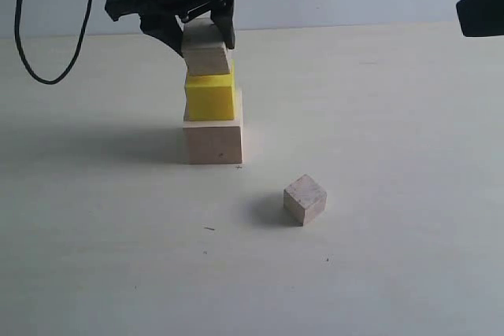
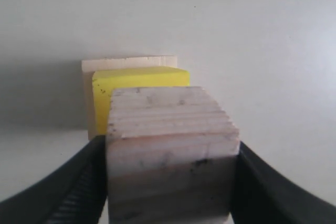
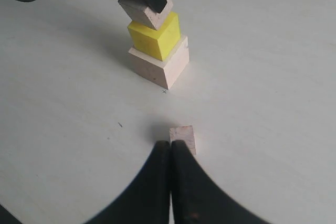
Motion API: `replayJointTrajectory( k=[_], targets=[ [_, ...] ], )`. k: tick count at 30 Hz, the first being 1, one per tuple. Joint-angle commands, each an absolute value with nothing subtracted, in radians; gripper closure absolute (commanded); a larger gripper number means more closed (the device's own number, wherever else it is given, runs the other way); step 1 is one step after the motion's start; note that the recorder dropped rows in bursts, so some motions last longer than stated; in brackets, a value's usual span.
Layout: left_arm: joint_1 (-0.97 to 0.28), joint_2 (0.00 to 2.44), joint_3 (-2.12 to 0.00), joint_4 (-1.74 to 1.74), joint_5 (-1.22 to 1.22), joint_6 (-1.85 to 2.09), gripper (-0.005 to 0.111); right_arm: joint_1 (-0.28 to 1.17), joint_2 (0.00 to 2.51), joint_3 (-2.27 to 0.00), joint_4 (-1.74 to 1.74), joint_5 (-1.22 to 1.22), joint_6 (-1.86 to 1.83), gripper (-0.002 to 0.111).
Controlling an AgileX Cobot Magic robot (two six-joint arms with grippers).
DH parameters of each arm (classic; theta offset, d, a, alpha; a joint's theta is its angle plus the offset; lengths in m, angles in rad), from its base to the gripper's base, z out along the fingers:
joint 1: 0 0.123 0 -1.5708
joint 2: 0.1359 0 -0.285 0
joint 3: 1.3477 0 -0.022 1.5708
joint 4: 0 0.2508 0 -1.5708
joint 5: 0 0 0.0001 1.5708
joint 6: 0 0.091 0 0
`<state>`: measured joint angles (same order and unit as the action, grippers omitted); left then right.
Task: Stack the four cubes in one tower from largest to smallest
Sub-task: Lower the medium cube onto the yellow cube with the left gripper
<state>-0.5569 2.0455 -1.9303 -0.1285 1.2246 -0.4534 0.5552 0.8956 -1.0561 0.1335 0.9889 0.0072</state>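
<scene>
Currently left claw (image 1: 198,37) clamped on medium cube (image 1: 206,54), yellow cube (image 1: 210,94) directly beneath it. Looks slightly skewed: square it up before release. Right claw (image 3: 169,146) pinched empty, small cube (image 3: 183,139) just past its tips.

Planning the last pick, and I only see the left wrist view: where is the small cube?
Observer: The small cube lies alone, nearer the exterior camera than the tower and to its right.
Operator: Is the right arm on it?
Observer: No. The right gripper is shut, holding nothing, clear of that cube.
Operator: Is my medium cube down on the yellow one?
Observer: The exterior view shows no gap between the medium cube and the yellow cube.
</scene>
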Motion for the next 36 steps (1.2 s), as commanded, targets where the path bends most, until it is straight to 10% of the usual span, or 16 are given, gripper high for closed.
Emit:
replayJointTrajectory(
  k=[1, 14, 25, 36],
  targets=[
    [-0.559, 2.052, -1.929, -0.134, 1.221, -0.457, 0.107, 0.551, 0.892, -1.052, 0.127, 0.977, 0.000, 0.108],
    [-0.559, 2.051, -1.929, -0.131, 1.221, -0.446, 0.105, 0.551, 0.892, -1.052, 0.127, 0.977, 0.000, 0.108],
    [-0.559, 2.051, -1.929, -0.131, 1.221, -0.446, 0.056, 0.551, 0.892, -1.052, 0.127, 0.977, 0.000, 0.108],
    [-0.559, 2.051, -1.929, -0.131, 1.221, -0.446, 0.053, 0.551, 0.892, -1.052, 0.127, 0.997, 0.000, 0.108]
  ],
)
